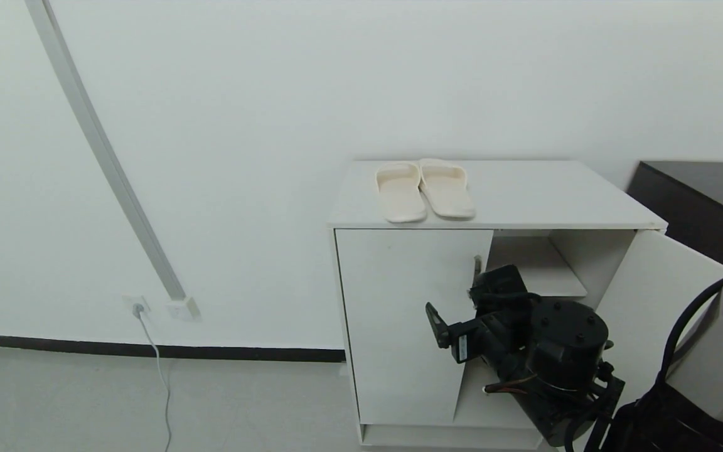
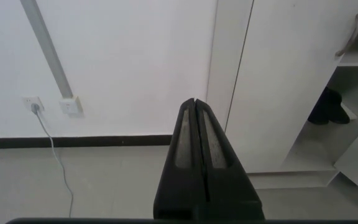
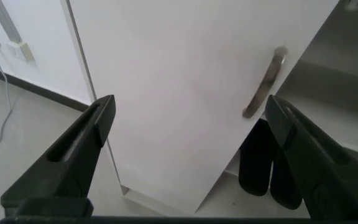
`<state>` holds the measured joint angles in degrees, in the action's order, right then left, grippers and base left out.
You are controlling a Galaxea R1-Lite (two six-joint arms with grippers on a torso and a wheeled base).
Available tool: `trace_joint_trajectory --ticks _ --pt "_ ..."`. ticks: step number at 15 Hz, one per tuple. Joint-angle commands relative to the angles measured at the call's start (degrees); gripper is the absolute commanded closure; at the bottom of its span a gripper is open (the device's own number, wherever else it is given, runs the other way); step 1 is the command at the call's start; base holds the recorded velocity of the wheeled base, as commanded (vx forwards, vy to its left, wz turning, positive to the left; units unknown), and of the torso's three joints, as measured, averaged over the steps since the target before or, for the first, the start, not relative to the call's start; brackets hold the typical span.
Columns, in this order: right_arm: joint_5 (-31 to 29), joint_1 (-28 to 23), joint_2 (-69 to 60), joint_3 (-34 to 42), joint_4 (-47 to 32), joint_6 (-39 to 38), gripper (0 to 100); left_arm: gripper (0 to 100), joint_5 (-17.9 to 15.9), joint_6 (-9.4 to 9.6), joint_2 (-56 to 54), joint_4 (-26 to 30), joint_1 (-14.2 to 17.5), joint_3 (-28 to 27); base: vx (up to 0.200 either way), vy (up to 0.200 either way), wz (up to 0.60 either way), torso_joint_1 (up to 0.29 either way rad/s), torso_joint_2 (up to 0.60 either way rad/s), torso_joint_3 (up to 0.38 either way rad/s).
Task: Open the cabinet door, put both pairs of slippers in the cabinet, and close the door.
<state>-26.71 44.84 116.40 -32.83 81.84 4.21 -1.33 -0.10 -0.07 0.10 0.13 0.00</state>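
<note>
- Black slippers [image 3: 263, 165] lie inside the white wooden cabinet [image 1: 524, 194]; cream foam slippers [image 1: 424, 188] wait on top.
- Right gripper [image 3: 188, 109] jaws apart; left gripper [image 2: 194, 124] jaws together.
- Next, probably: grasp the black pair.

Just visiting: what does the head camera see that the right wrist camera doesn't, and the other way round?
Head camera: a pale pair of slippers on the cabinet top, and the right door swung open. Right wrist camera: a dark pair of slippers inside the cabinet, beyond the open fingers of the right gripper. Both: the shut left door, its handle, and the wall socket with its cable.
</note>
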Motion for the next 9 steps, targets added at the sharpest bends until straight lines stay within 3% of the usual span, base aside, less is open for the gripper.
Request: trace_joint_trajectory --ticks 1,9 --pt "0.0 -0.3 -0.6 0.0 0.1 0.0 0 100 0.0 0.01 0.1 0.0 0.0 0.0 0.000 0.000 0.00 0.212 -0.52 -0.315" --pt "-0.1 -0.6 -1.4 0.1 -0.1 0.0 0 100 0.0 0.10 0.1 0.0 0.0 0.0 0.000 0.000 0.00 0.240 -0.57 -0.326"
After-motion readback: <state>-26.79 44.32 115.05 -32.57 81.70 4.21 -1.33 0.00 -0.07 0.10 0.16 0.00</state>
